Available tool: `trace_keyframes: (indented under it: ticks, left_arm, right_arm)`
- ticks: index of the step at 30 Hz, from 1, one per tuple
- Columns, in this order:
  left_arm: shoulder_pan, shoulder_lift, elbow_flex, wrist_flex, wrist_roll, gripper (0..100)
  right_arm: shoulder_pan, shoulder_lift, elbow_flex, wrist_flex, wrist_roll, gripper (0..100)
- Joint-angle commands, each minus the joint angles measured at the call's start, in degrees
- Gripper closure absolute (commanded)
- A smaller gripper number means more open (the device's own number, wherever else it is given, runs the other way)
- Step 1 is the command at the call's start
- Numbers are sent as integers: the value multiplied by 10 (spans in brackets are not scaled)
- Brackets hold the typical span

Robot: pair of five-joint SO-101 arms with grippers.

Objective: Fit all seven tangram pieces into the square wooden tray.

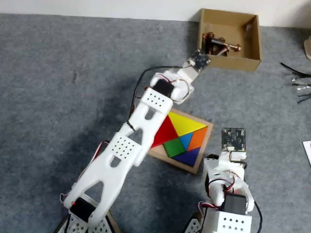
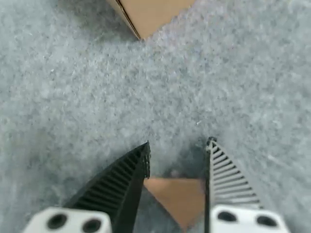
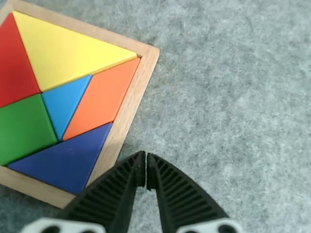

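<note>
Closest in, the left gripper: jaws well apart, ribbed fingers low over the grey carpet; a tan-orange triangular piece lies in the gap between them, back from the tips; I can't say the pads press it, so I call it straddled, not clamped; that spread makes sense, wide enough to take the triangle's long edge; ahead of the tips sits a corner of the cardboard box, so this piece is well apart from the tray.

Over to the right gripper: pinched to a sliver, holding nothing, hanging just beside the rim of the square wooden tray, next to the dark blue piece; my read is it's parked clear to give the other arm room.

Bedded flush beyond those tips: red piece, yellow piece, green piece, light blue piece, orange piece; six in, so the triangle is the seventh, I'd judge.

Now the views: from overhead the left arm lies across the tray's side farthest from the right gripper, covering part of the red and any open slot; the right wrist camera lays the colours out plainly but crops that same side; the overhead wrist covers the triangle, while the left wrist camera has it square on; overhead adds copper-coloured fittings inside the box.
</note>
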Motion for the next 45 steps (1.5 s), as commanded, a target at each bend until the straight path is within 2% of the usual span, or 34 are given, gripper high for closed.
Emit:
trace_keyframes:
  ticks: [1, 11, 21, 29, 38, 45]
  left_arm:
    - [-16, -28, -11, 48, -1, 819]
    - [-22, -41, -11, 139, -1, 819]
    - [-29, -42, -11, 156, -1, 819]
    - [-30, -42, -11, 210, -1, 819]
    - [-45, -42, -11, 222, 1, 819]
    - [-58, -42, -12, 264, 1, 819]
  right_arm:
    - [7, -6, 59, 2, 6, 988]
    - [7, -6, 59, 2, 6, 988]
    - [7, -6, 59, 2, 6, 988]
    - [7, -6, 59, 2, 6, 988]
    - [7, -6, 59, 2, 6, 988]
    - [7, -6, 59, 2, 6, 988]
